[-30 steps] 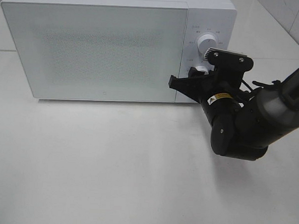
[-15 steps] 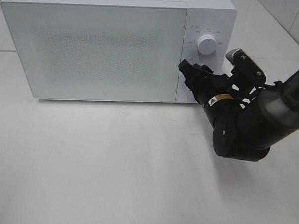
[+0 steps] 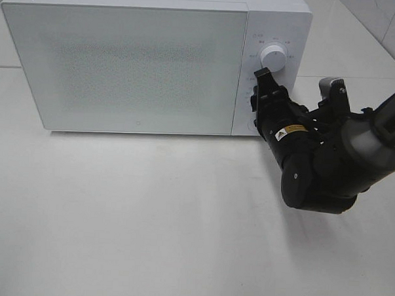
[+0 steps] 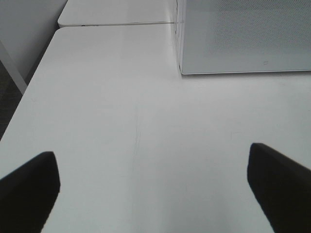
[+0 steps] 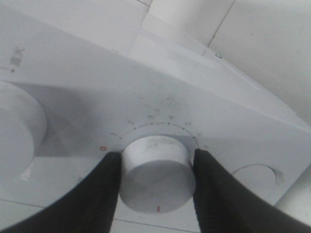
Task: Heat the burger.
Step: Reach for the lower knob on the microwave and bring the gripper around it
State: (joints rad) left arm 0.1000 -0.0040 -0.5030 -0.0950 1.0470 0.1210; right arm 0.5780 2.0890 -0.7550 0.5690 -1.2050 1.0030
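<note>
We note the right hand (image 5: 156, 160) gripping the lower dial (image 5: 156, 180) on the microwave (image 3: 142, 60), whose door is shut. The burger is out of sight; we judge it inside. The left hand (image 4: 153, 189) is spread wide over the bench (image 4: 121, 97) in front of the microwave. Step: setting the timer. Next calls for a steady wrist roll without slipping.

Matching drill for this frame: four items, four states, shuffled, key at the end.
Items
1. microwave door
2. upper knob
3. lower knob
4. left gripper

States
A. gripped by the right gripper
B. open, over the table
C. closed
D. untouched

Pairs: 1-C, 2-D, 3-A, 4-B
</note>
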